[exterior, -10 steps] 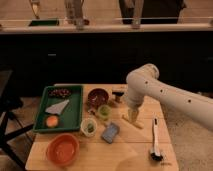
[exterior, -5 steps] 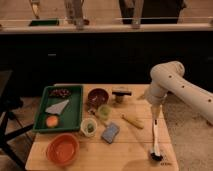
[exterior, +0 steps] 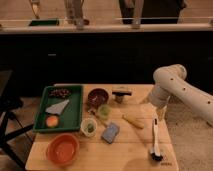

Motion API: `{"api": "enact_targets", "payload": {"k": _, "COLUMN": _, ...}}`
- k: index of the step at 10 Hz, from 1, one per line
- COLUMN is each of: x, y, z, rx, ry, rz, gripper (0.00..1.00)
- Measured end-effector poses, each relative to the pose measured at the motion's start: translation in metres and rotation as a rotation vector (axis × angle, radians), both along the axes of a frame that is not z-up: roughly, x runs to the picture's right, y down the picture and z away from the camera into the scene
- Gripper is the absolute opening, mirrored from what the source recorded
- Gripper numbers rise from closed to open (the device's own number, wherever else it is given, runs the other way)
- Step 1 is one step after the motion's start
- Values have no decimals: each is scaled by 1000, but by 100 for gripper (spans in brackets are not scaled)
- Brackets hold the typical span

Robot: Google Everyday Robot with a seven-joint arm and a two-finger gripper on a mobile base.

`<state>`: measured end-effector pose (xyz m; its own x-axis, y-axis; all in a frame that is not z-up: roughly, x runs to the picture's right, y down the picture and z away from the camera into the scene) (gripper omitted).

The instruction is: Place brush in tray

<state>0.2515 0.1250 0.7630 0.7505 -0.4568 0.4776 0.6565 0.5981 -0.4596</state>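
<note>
Grasping the brush point(exterior: 155, 137) cleanly calls for lowering the end effector point(exterior: 159, 115) over the white handle, aligned across its length, and closing at mid-handle rather than at the black bristle head. The brush lies on the tabletop point(exterior: 130, 150) just beneath the end effector, toward the camera; the tray point(exterior: 80, 111) sits well apart to its left. The end effector's opening cannot be told; it appears to hold nothing.

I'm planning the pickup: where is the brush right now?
In the camera view the brush lies near the right edge of the table, bristle head toward the camera, right of the yellow stick. The gripper hangs above its handle's far end.
</note>
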Motion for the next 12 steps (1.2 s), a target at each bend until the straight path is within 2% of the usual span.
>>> {"api": "enact_targets", "payload": {"k": 2, "x": 1, "y": 9, "z": 1, "rx": -15, "ry": 8, "rz": -14, "gripper": 80}}
{"api": "enact_targets", "payload": {"k": 4, "x": 8, "y": 16, "z": -3, "rx": -17, "ry": 10, "rz": -4, "gripper": 80}}
{"api": "enact_targets", "payload": {"k": 6, "x": 14, "y": 20, "z": -9, "rx": 16, "ry": -18, "rz": 35, "gripper": 80}}
{"api": "enact_targets", "payload": {"k": 8, "x": 21, "y": 32, "z": -13, "rx": 41, "ry": -38, "rz": 77, "gripper": 80}}
{"api": "enact_targets", "payload": {"k": 12, "x": 26, "y": 56, "z": -17, "rx": 60, "ry": -63, "rz": 125, "gripper": 80}}
